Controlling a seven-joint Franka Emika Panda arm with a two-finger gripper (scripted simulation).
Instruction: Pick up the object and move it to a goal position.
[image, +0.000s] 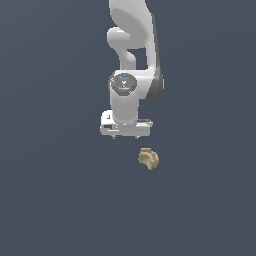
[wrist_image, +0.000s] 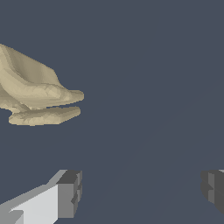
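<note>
step: approach | claw (wrist_image: 140, 192): spread wide, holding nothing | small tan lumpy matte chunk (image: 148, 158): on the grey desk (image: 50, 200), outside the fingers | advice: centre over chunk before descending

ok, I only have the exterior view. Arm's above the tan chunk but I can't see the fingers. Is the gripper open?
Observer: Open. In the wrist view the gripper has its fingertips spread wide, with bare floor between them.
Operator: Is the chunk between them?
Observer: No. The tan chunk sits outside the gap, off beyond one fingertip and partly cut by the frame edge.
Operator: Any contact yet?
Observer: None. Dark floor shows between the chunk and the nearest fingertip.
</note>
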